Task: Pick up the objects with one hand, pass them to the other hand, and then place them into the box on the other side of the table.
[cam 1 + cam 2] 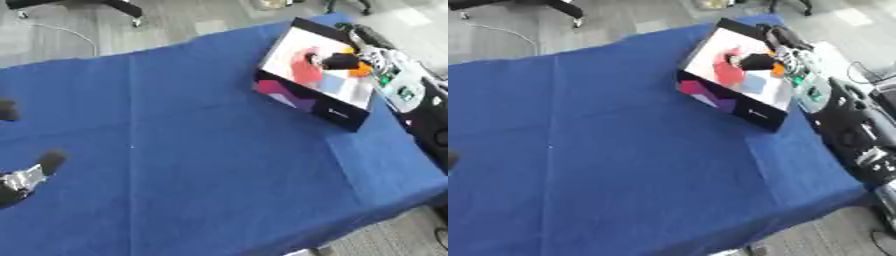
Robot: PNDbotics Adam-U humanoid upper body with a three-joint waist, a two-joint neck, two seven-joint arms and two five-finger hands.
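- While the right hand reaches over the open box at the far right of the table, the step in hand looks like the final placement, so the aim is a clean drop inside the walls.
- Its dark fingers appear curled beside something orange, which sits at the box's right edge against the hand; whether they are clamped on it or only next to it I cannot tell.
- A red thing already lies on the pale floor of the box, just left of the hand, so the release should go to a bare patch and not on top of it.
- Lowering the hand well below the rim before spreading the fingers would probably keep the orange piece from bouncing off the near wall onto the blue cloth.
- Because the box is tilted relative to the table edge, the wrist should line up with its long side before letting go.
- Lifting straight up afterwards seems wise, since the arm runs close to the box's right wall and could nudge it.
- Only part of the left hand shows at the lower left edge, resting idle over the cloth; the pose of its fingers cannot be judged.
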